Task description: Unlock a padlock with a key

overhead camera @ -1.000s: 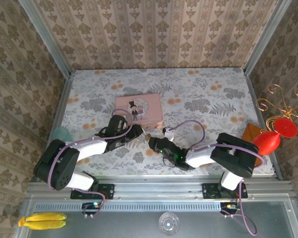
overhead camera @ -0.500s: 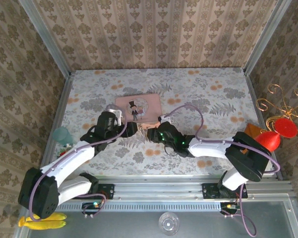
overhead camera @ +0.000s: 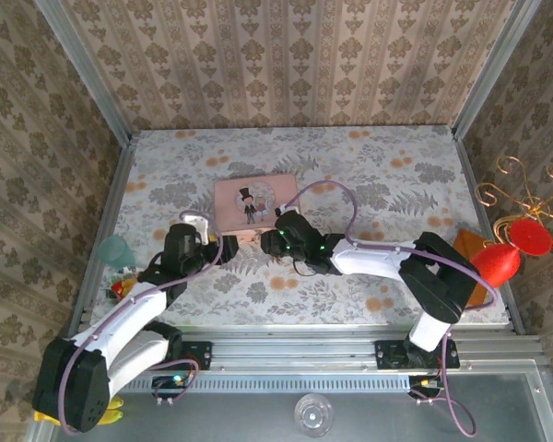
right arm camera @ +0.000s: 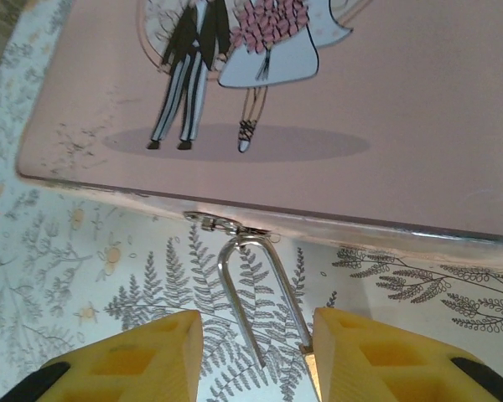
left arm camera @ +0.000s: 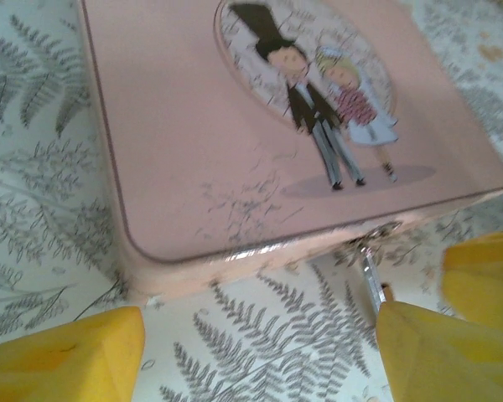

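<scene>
The pink tin (overhead camera: 256,201) lies mid-table. From the hasp on its front edge hangs the padlock's silver shackle (right arm camera: 241,311), one leg ending free. Only a sliver of the brass padlock body (right arm camera: 307,353) shows, against my right finger. My right gripper (right arm camera: 256,322) (overhead camera: 269,241) stands just before the tin. Its yellow fingers are apart on either side of the shackle, with the table showing between them. My left gripper (left arm camera: 260,352) (overhead camera: 232,241) is wide open at the tin's front left, holding nothing. The shackle (left arm camera: 371,280) sits by its right finger. The key is out of view.
A teal cup (overhead camera: 115,249) stands at the table's left edge. At the right edge are a brown card (overhead camera: 465,247) and a red ornament (overhead camera: 498,262) on a gold wire stand. Patterned walls close in the table on three sides.
My left gripper has drawn back to the left and opened wider. My right gripper has moved up and left to the tin's front edge, around the shackle.
</scene>
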### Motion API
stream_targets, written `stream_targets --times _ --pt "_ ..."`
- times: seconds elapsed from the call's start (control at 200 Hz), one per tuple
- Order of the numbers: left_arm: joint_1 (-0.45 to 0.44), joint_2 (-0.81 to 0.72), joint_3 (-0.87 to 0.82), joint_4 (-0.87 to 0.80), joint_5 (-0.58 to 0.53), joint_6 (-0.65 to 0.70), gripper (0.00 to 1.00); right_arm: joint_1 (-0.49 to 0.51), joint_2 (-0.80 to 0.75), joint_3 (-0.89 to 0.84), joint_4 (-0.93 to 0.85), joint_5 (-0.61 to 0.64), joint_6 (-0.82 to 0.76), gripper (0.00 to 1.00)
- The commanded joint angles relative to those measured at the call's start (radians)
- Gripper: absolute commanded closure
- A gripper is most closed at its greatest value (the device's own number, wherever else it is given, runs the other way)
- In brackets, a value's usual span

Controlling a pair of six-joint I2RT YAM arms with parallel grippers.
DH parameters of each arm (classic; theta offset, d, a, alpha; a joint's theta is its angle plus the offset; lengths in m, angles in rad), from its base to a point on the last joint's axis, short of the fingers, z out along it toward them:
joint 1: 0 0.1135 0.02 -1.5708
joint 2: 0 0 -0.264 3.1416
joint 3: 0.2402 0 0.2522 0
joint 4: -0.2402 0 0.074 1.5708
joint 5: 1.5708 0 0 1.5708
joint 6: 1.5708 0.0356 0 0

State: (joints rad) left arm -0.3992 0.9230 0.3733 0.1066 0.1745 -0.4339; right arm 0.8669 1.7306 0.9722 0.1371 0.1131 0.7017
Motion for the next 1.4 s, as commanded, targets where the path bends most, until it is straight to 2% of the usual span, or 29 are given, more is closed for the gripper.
stream_targets --times 0.0,0.205,0.38,0.515,0.8,1.39 --pt "0.033 -0.035 -0.029 0.091 0.07 -0.037 0.24 0.0 0.032 0.036 -0.053 -0.017 -0.016 0.6" --pt "0.074 -0.065 -0.056 0.104 0.087 -0.069 0.22 -0.013 0.058 0.026 -0.035 -0.027 -0.02 0.63" --pt "0.104 -0.052 -0.074 0.146 0.129 -0.105 0.22 -0.025 0.084 0.034 -0.03 -0.061 -0.041 0.69" --pt "0.125 -0.028 -0.08 0.174 0.159 -0.125 0.22 -0.038 0.096 0.026 0.02 -0.096 -0.074 0.7" --pt "0.134 -0.006 -0.083 0.197 0.178 -0.132 0.21 -0.05 0.117 0.013 0.078 -0.138 -0.146 0.74" --pt "0.145 -0.006 -0.093 0.198 0.163 -0.134 0.21 -0.051 0.162 0.046 0.039 -0.098 -0.212 0.75"
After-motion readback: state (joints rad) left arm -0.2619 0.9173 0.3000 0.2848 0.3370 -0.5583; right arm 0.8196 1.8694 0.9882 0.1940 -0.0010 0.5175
